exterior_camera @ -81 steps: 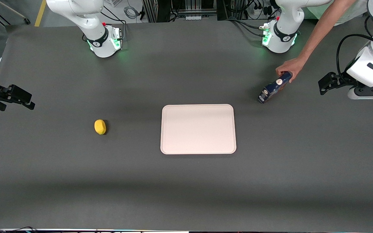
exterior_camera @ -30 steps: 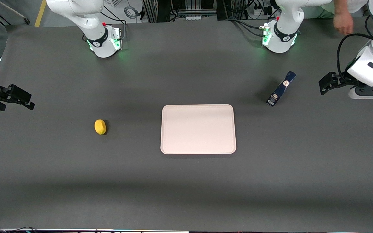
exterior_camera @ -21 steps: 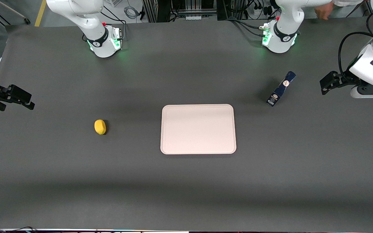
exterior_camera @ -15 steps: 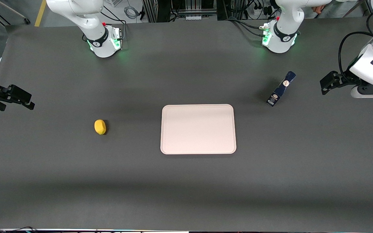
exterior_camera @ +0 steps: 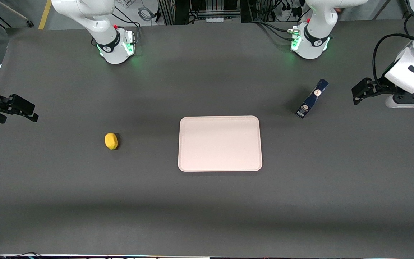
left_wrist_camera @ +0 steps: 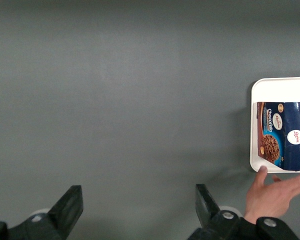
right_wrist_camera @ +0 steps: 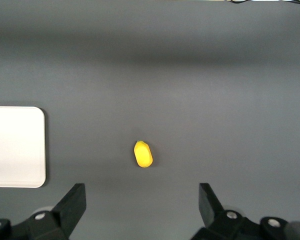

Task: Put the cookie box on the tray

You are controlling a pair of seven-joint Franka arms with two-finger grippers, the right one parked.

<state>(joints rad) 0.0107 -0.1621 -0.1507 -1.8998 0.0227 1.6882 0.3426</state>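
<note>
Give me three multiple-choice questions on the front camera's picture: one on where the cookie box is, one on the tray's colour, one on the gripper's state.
1. Where is the cookie box?
A. On the tray
B. On the table, apart from the tray
C. In the gripper

2. What colour is the tray?
A. Green
B. Pale pink
C. Black

3. The gripper is:
A. Open and empty
B. Shut on the box
C. Shut on the tray's rim

Answers:
1. B: the cookie box stands on the table between tray and gripper.
2. B: its surface is pale pink.
3. A: the gripper, at the working arm's end, holds nothing.
</note>
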